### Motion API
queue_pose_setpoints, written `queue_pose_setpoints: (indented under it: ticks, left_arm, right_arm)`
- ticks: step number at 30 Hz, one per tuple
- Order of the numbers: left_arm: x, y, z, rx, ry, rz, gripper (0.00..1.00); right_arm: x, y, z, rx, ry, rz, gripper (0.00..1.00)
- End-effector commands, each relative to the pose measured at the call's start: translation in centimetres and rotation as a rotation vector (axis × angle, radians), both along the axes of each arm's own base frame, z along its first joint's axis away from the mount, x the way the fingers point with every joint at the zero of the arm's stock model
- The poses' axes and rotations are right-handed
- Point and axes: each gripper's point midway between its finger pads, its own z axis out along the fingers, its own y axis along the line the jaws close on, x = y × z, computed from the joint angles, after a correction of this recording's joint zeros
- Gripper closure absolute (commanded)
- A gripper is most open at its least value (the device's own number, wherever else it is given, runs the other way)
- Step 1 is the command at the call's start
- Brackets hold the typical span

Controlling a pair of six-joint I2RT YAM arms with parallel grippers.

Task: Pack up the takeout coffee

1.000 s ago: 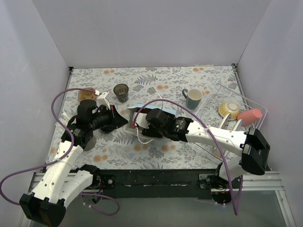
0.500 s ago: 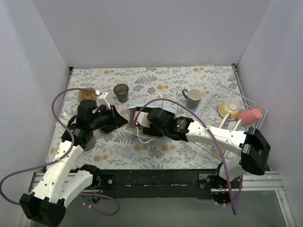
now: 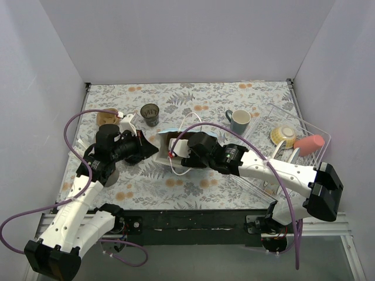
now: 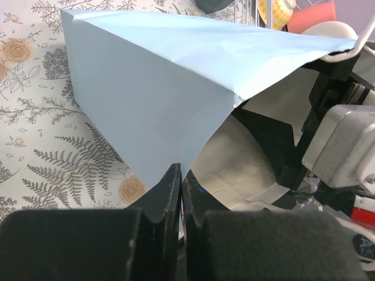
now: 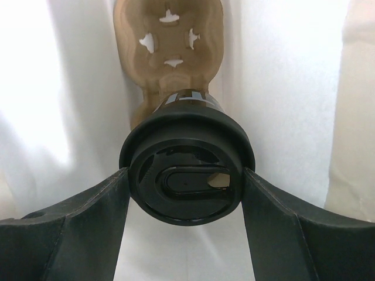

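The takeout coffee (image 5: 176, 146), a dark brown cup with a black lid, sits inside the light-blue paper bag (image 3: 168, 131), seen lid-on against the bag's white inner walls. A brown cardboard cup carrier (image 5: 170, 47) lies beyond it, deeper in the bag. My right gripper (image 5: 185, 171) reaches into the bag's mouth (image 3: 177, 153), its two fingers against the lid's sides. My left gripper (image 4: 181, 175) is shut on the edge of the bag (image 4: 146, 88) and holds its mouth open, as the top view (image 3: 152, 150) also shows. The cup is hidden in the top view.
A grey handled mug (image 3: 239, 121) stands behind the right arm. A dark cup (image 3: 150, 114) stands at the back left, and a brown object (image 3: 107, 117) lies near it. A wire dish rack (image 3: 304, 126) at the right holds a bowl (image 3: 283, 136) and a pink item (image 3: 309, 143).
My right arm has shifted a little to the right, its elbow swinging out and down. The left arm and the bag have barely moved.
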Motion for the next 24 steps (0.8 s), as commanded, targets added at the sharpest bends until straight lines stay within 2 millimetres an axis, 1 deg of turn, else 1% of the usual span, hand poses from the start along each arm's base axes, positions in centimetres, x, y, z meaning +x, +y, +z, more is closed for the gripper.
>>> queue_pose_setpoints:
  ticks: [1, 3, 5, 9, 10, 16, 19, 20, 24]
  left_arm:
    - [0.0, 0.2, 0.8, 0.005, -0.106, -0.016, 1.0]
    - [0.0, 0.1, 1.4, -0.008, -0.175, -0.034, 1.0]
    - [0.2, 0.0, 1.9, -0.011, -0.215, -0.037, 1.0]
    - [0.6, -0.2, 2.1, -0.012, -0.238, -0.051, 1.0]
    - [0.5, -0.3, 1.9, -0.013, -0.236, -0.058, 1.0]
    - [-0.3, -0.8, 2.2, -0.038, -0.277, -0.11, 1.0]
    - [-0.6, -1.1, 1.7, -0.035, -0.278, -0.14, 1.0]
    - [-0.6, -1.1, 1.3, -0.03, -0.269, -0.146, 1.0]
    - [-0.8, -1.2, 1.0, -0.028, -0.261, -0.162, 1.0]
  right_arm:
    - [0.8, -0.8, 1.5, 0.004, -0.047, -0.003, 0.71]
    - [0.9, -1.0, 1.4, 0.009, -0.063, 0.0, 0.72]
    - [1.2, -1.2, 1.8, 0.004, -0.099, 0.016, 0.71]
    - [1.9, -2.1, 1.2, -0.026, -0.116, 0.009, 0.71]
    - [1.9, -2.1, 1.1, -0.027, -0.113, 0.013, 0.71]
    - [2.5, -1.8, 0.4, -0.038, -0.114, 0.048, 0.72]
    - [2.9, -2.1, -0.2, -0.067, -0.122, 0.052, 0.72]
    - [3.0, -2.0, -0.2, -0.067, -0.127, 0.056, 0.72]
    - [3.1, -1.8, -0.5, -0.067, -0.136, 0.073, 0.74]
